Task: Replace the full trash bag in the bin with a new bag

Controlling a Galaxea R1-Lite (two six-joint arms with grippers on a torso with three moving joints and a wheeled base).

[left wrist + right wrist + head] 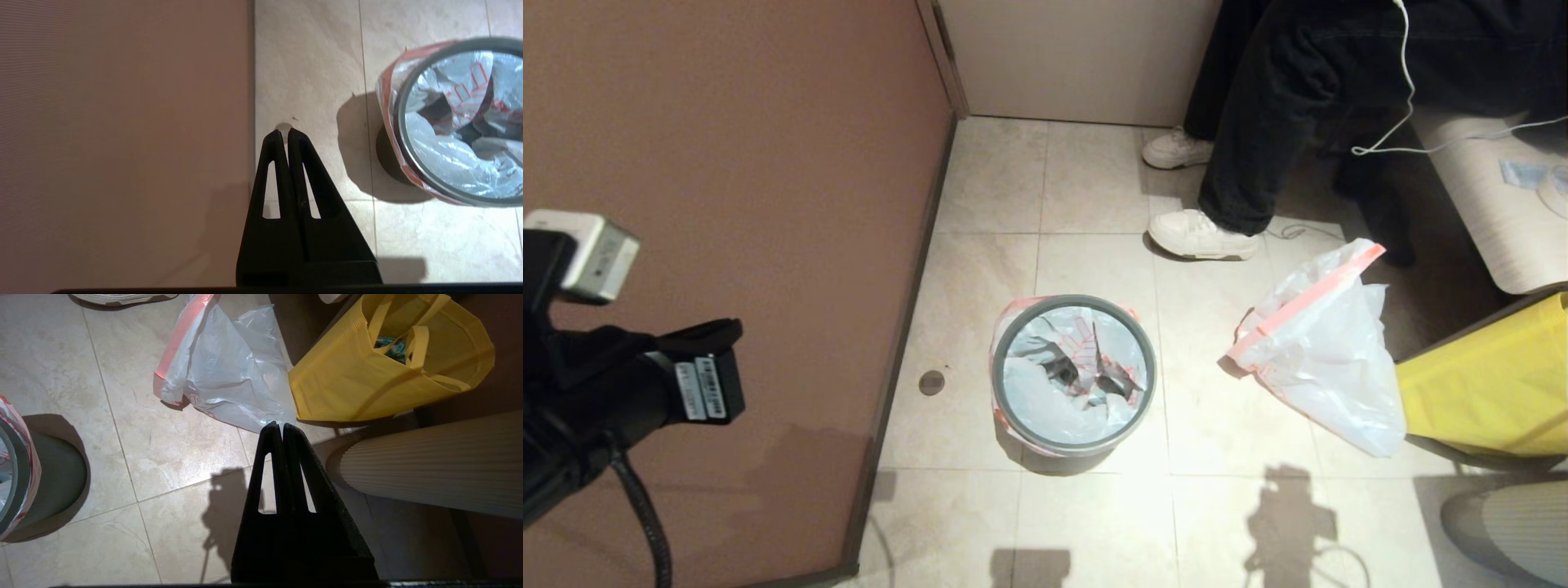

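Bin, small round black plastic bucket under a grey hoop, stands on the tile near the wall, lined with a translucent white plastic bag with pink-red rim folded out.

Smooth same-type bag lies well apart beside a yellow tote.

Film looks thin, light, slippery, tear-prone; likely best pinched at the rim band.

Left gripper and right gripper hover above the floor, fingers pressed together, empty.

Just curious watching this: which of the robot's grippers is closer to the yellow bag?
The right gripper: it hangs shut just short of the yellow bag. The left gripper, also shut, is by the wall, beyond the bin.
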